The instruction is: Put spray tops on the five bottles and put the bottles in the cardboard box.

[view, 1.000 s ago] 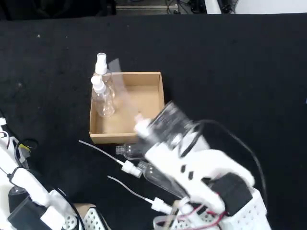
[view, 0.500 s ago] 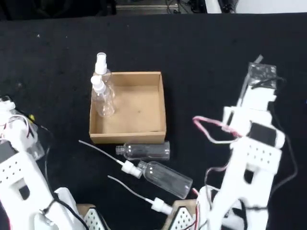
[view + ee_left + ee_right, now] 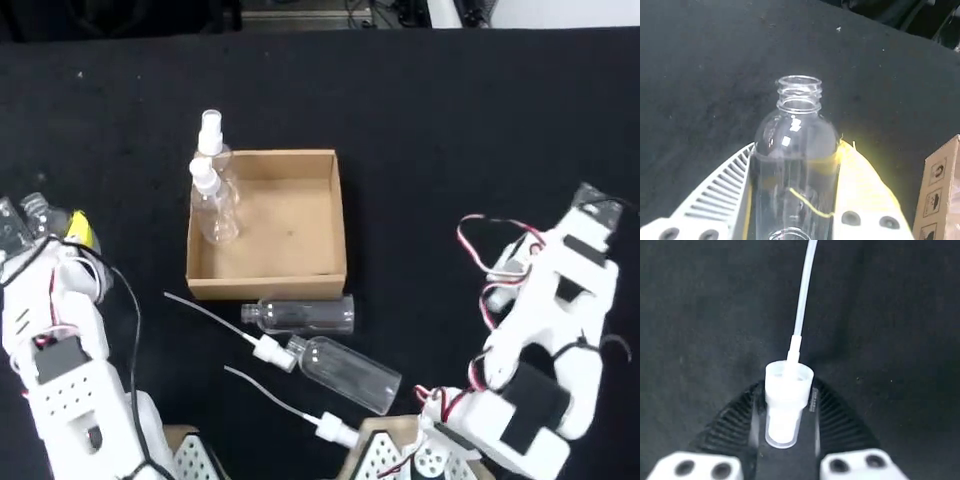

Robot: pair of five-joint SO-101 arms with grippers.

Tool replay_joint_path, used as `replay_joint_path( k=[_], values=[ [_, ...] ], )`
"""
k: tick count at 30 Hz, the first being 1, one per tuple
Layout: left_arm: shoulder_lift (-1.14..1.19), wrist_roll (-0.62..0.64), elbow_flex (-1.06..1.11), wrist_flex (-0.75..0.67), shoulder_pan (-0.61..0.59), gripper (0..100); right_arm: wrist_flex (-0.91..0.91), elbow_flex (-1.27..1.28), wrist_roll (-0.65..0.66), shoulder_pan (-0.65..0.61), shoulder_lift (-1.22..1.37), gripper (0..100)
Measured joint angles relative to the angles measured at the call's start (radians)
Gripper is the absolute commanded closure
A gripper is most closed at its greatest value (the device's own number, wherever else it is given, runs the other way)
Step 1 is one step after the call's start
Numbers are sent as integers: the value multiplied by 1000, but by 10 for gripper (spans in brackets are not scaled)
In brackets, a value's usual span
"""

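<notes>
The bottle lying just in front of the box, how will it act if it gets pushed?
The bottle lies on its round side, so it will probably roll, though the box wall beside it should stop it that way. It looks clear and empty, so likely light. Its smooth wall may slip when gripped.

a matte black tabletop (image 3: 480, 120) spans the view. beyond its far edge lie tangled cables (image 3: 392, 12) and a white surface (image 3: 570, 12)

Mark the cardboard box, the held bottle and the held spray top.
cardboard box (image 3: 339, 220), high view, side wall.
bottle (image 3: 795, 160), left wrist view, body.
spray top (image 3: 788, 390), right wrist view, cap.
</notes>
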Motion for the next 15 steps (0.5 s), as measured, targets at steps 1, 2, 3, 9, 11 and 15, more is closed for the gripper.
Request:
replay_joint_path(
  k=[1, 2, 3, 9, 11, 15],
  values=[
    [-18, 6, 23, -12, 3, 970, 14, -14, -28, 0, 11, 773],
    [-35, 18, 46, -21, 3, 970, 37, -31, -41, -2, 18, 718],
    [-54, 34, 66, -26, 3, 970, 71, -49, -44, -12, 25, 668],
    [-184, 55, 198, -31, 2, 970, 324, -207, 91, -94, 38, 554],
    [-238, 60, 232, -31, -3, 970, 391, -265, 215, -92, 38, 554],
    [-339, 60, 269, -20, -49, 970, 433, -299, 617, -86, 38, 554]
  ],
)
